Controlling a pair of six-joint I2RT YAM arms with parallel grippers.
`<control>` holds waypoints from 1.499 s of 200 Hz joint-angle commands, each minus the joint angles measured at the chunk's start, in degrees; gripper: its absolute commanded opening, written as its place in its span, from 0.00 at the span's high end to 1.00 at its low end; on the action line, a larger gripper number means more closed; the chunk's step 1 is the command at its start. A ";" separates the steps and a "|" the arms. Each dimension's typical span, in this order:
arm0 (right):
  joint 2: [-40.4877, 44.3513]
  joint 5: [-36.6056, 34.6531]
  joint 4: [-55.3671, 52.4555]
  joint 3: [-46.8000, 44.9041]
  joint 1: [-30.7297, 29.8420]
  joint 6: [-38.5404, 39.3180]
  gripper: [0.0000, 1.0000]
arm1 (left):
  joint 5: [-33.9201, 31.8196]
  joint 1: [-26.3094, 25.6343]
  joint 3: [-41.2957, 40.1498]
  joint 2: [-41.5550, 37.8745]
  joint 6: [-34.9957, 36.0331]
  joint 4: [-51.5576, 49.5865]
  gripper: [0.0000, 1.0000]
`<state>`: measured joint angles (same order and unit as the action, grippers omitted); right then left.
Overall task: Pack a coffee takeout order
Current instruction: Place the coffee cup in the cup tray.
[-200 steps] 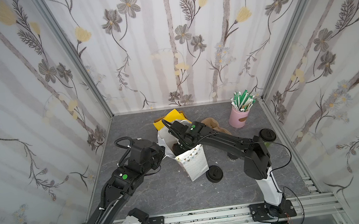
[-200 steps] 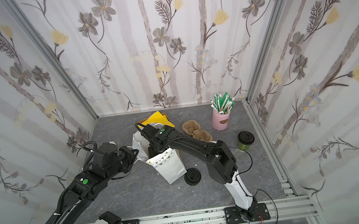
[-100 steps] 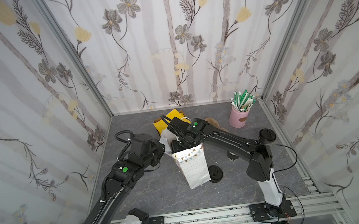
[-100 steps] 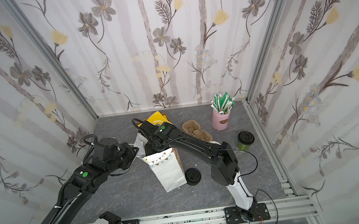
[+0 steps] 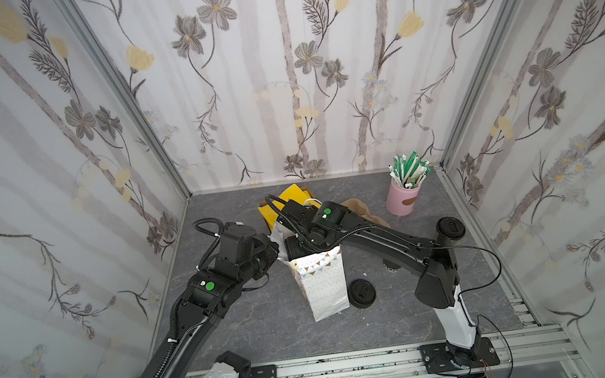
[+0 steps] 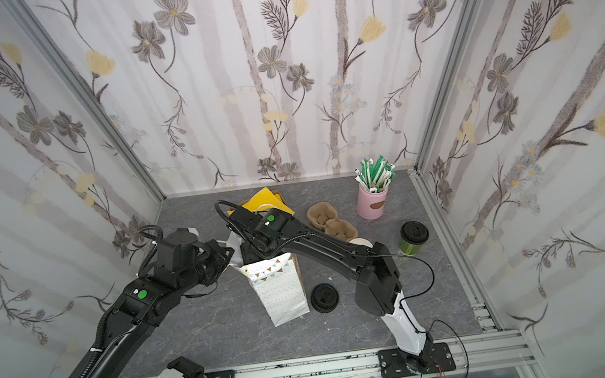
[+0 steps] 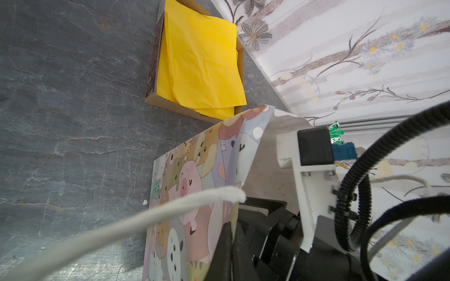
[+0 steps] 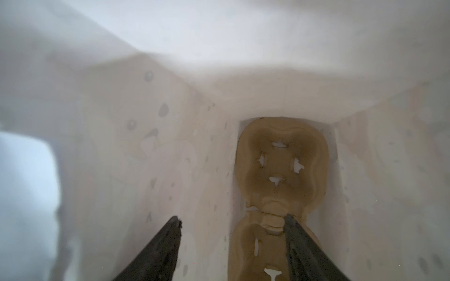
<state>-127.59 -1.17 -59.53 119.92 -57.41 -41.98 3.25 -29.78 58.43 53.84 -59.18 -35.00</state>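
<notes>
A white dotted paper bag [image 5: 323, 287] [image 6: 280, 294] stands open in the middle of the table. My left gripper [image 7: 231, 243] is shut on the bag's rim, next to its white cord handle [image 7: 146, 216]. Inside the bag my right gripper [image 8: 232, 219] is open, with one fingertip [image 8: 288, 221] over a brown pulp cup carrier [image 8: 280, 165] lying at the bottom. The green cup with its black lid [image 6: 413, 239] [image 5: 451, 227] stands at the right. The yellow napkin [image 5: 294, 198] [image 6: 264, 202] [image 7: 199, 60] lies in a shallow cardboard box behind the bag.
A loose black lid [image 5: 362, 292] [image 6: 325, 296] lies right of the bag. A second pulp carrier [image 6: 330, 221] and a pink holder of wrapped straws [image 5: 404, 199] [image 6: 372, 203] stand at the back right. Flowered walls close three sides.
The bag has swung from leaning to nearly upright. My left gripper has lifted its rim a little, and my right gripper has risen inside the bag.
</notes>
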 commanded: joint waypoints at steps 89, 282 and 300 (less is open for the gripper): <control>6.15 5.28 10.89 0.58 -0.35 -1.10 0.34 | 3.74 0.34 -2.73 -1.20 10.38 -1.27 1.00; 19.73 9.85 14.81 0.01 3.85 10.08 0.42 | 10.25 3.66 -0.97 0.43 22.71 -2.73 0.62; 21.20 9.34 15.14 -1.32 5.85 10.39 0.43 | 9.13 3.70 -0.63 0.78 23.04 -3.87 0.62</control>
<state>-107.94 8.62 -47.57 119.70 -53.25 -33.39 13.65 -26.15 57.21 54.28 -37.52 -37.04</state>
